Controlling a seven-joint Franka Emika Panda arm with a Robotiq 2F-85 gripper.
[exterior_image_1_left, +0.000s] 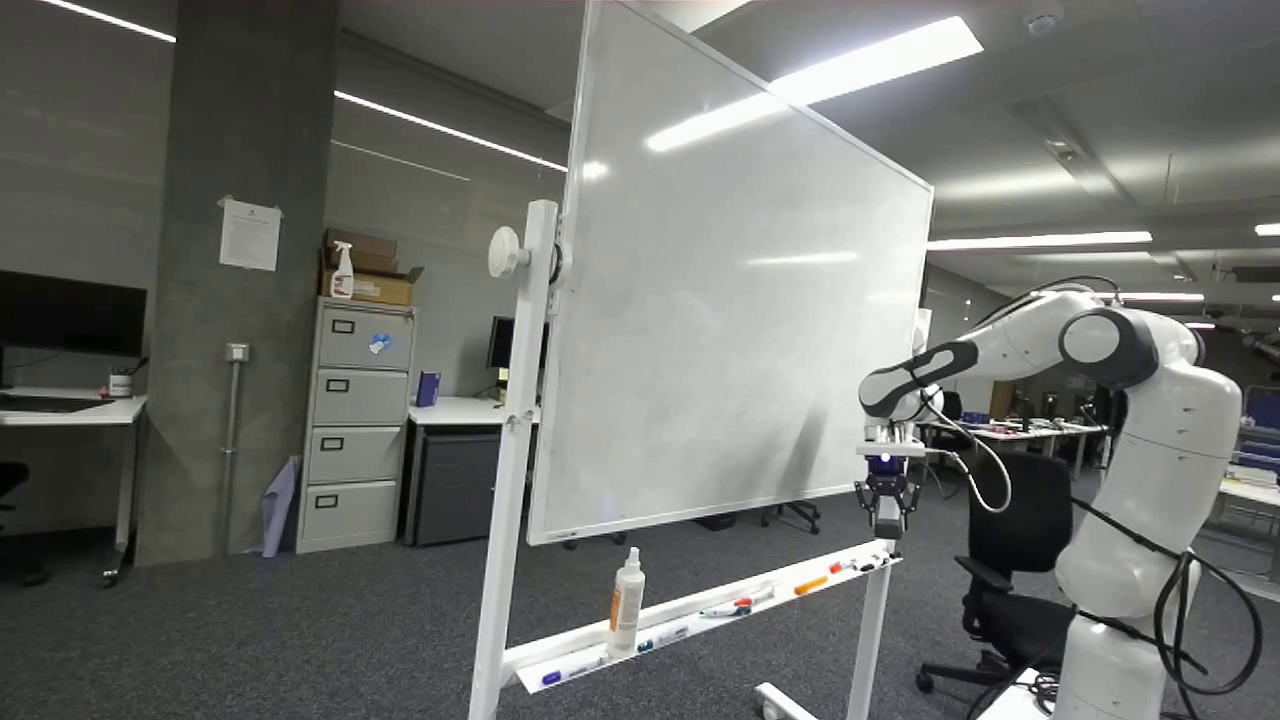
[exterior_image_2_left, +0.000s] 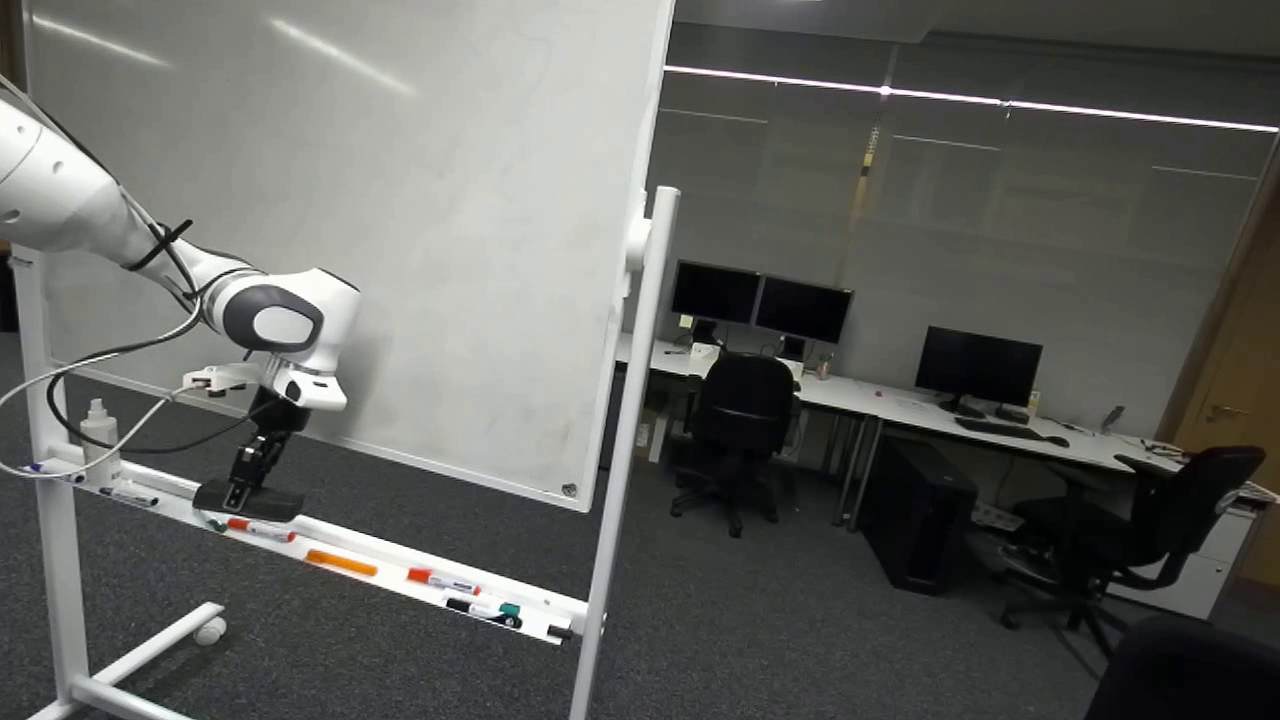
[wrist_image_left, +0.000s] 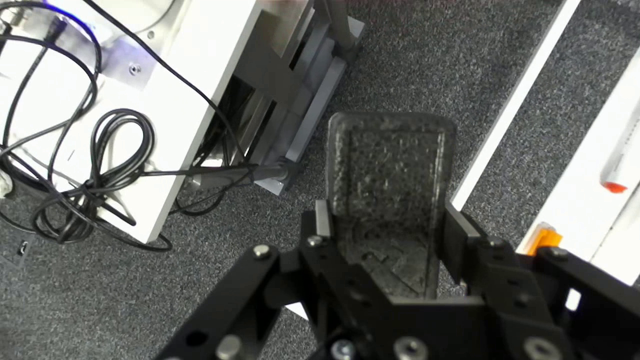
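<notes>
As the hand grips the block, one edge hangs free.

A long, narrow white tray carried a scattered row of things. A white bottle stood upright toward one end, near a blue-capped marker; farther along lay an orange pen, between two red-and-white markers, and a black-capped marker.

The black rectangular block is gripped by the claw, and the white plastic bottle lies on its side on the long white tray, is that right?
No: the white plastic bottle stands upright on the long white tray, not on its side, as both exterior views show. The claw does grip the black rectangular block.
</notes>
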